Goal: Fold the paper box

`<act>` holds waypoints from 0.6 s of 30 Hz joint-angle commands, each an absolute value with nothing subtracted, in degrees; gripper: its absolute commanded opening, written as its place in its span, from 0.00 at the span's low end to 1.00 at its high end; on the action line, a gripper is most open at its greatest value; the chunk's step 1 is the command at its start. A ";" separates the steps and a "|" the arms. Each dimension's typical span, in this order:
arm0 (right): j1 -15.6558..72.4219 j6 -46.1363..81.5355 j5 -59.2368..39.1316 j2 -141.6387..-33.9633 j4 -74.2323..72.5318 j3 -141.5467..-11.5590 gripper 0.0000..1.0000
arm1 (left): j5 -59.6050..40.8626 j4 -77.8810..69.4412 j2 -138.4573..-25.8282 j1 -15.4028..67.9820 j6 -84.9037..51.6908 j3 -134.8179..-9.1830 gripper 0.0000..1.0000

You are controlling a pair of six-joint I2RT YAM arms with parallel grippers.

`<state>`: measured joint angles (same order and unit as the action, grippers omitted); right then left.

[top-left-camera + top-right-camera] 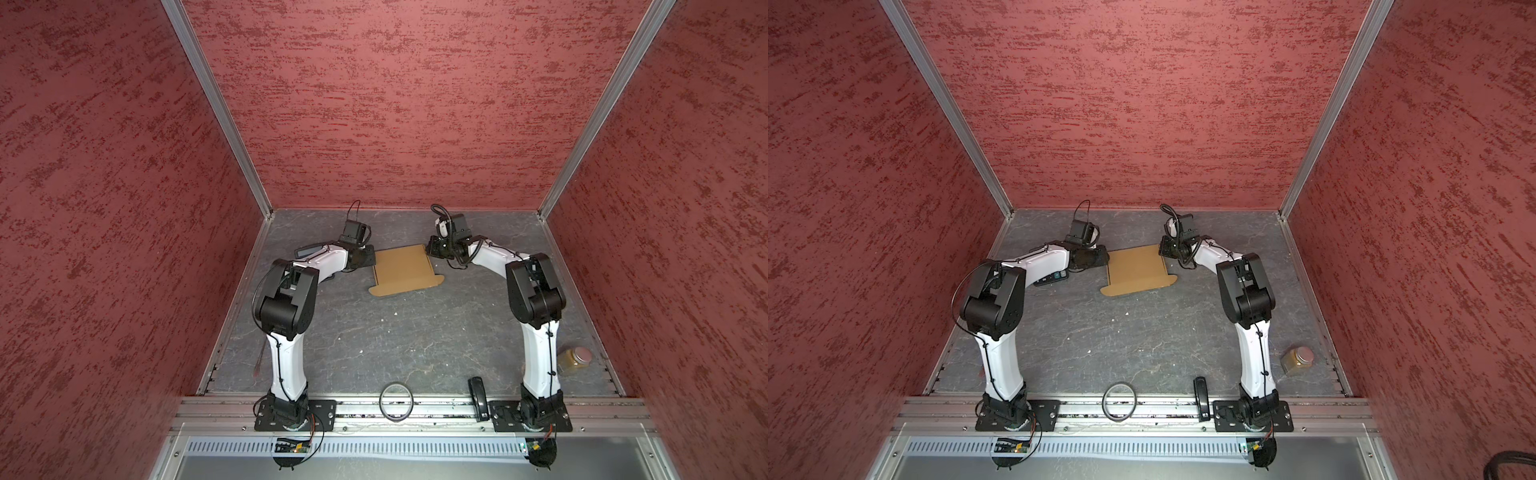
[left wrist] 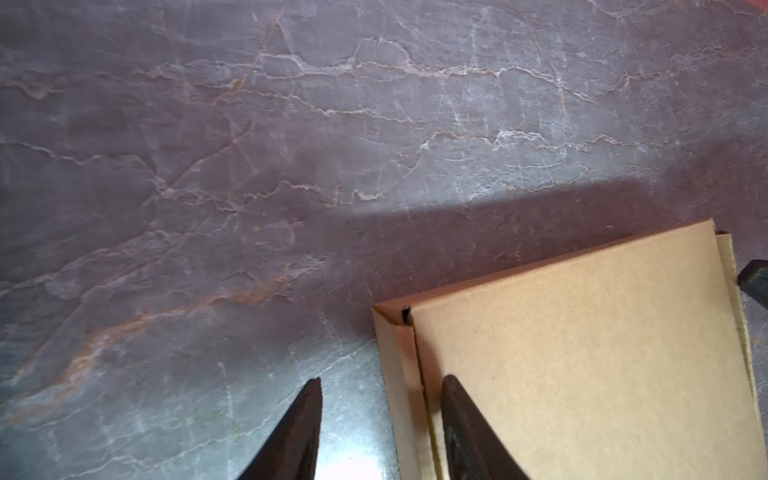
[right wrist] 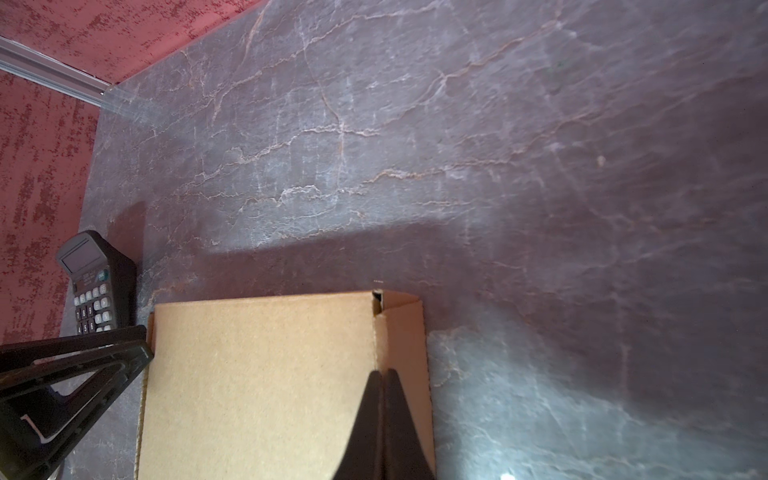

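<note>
Right now the left gripper [image 2: 382, 380] is standing partly open and gripping nothing. Its two dark fingers [image 2: 299, 432] are straddling one side wall of the paper box [image 2: 582, 353]: one is hanging over the bare table [image 2: 291, 166], clear of the cardboard, and the other is lying over the lid just inside the edge.

The right gripper [image 3: 381, 372] is sitting fully closed, its fingers pressing together with nothing showing between them. Its tips are pointing at the crease where the lid meets the opposite side wall. Whether they are touching the cardboard I cannot tell.

Between the two grippers, in both top views, the paper box [image 1: 403, 268] [image 1: 1136, 268] is lying flat on the far middle of the table, its lid down. A front flap with rounded corners is spreading onto the table on the side nearer the arm bases.

Just beyond the left gripper, a dark calculator [image 3: 89, 286] is resting near the box's edge. Well apart, at the near edge in a top view, a thin ring [image 1: 380, 401] is lying between the arm bases, and a dark elongated object [image 1: 478, 397] and a jar [image 1: 575, 359] are sitting by the right arm's base.
</note>
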<state>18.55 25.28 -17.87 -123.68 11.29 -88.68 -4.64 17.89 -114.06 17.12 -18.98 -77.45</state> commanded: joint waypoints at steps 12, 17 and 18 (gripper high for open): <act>20.30 24.52 -15.41 -126.27 14.28 -88.19 0.02 | -6.66 16.61 -117.82 17.19 -18.41 -78.82 0.46; 21.33 24.35 -13.26 -127.05 15.93 -88.64 0.02 | -7.03 16.56 -118.56 17.40 -18.39 -79.14 0.46; 21.44 24.43 -12.69 -127.10 16.28 -88.67 0.01 | -7.22 16.61 -118.72 17.44 -18.37 -79.11 0.46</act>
<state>20.03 25.02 -14.90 -123.74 11.05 -88.60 -6.55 15.31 -116.27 17.10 -19.03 -78.89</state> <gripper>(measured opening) 0.040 0.459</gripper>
